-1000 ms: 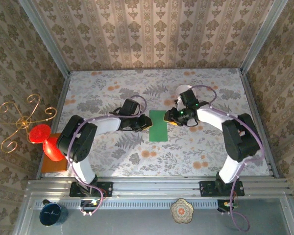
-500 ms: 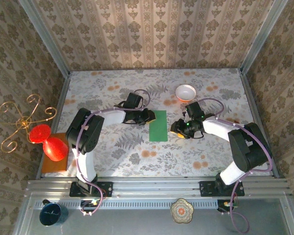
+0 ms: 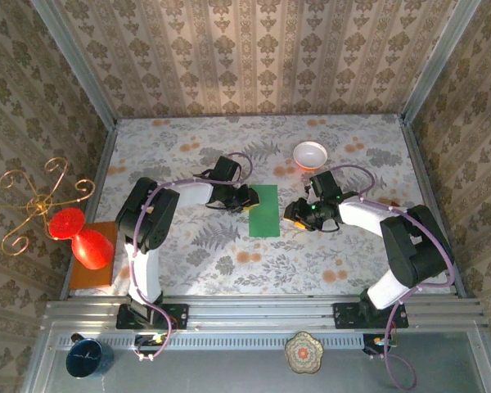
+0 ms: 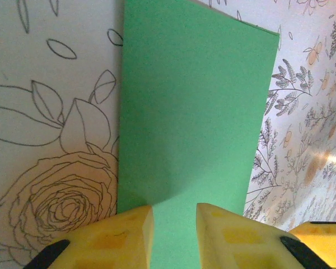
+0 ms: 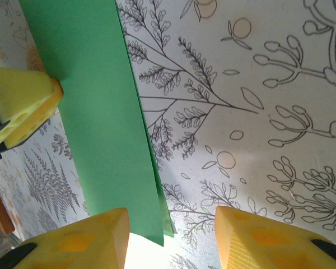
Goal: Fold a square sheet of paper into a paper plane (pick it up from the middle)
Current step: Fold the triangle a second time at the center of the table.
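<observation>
- Jaws of the left gripper (image 4: pixel 173 216) stand narrowly apart and pinch nothing. Its yellow foam fingertips (image 4: pixel 115 232) sit low over the paper's edge at the bottom of the left wrist view. Whether they press on it, I cannot tell.
- Jaws of the right gripper (image 5: pixel 171 224) stand wider and empty, straddling the paper's corner at the bottom of the right wrist view.
- Between the grippers, the bright-green matte sheet of paper (image 3: pixel 264 210) lies flat at the centre of the overhead view as a narrow rectangle. Two layers show along its edge in the right wrist view, so it looks already folded in half.
- The grippers flank it left and right, probably so one can pin it while the other lifts a corner.
- The white red-rimmed bowl (image 3: pixel 310 153) sits well apart, upper right on the floral-printed tabletop (image 3: pixel 229 246).
</observation>
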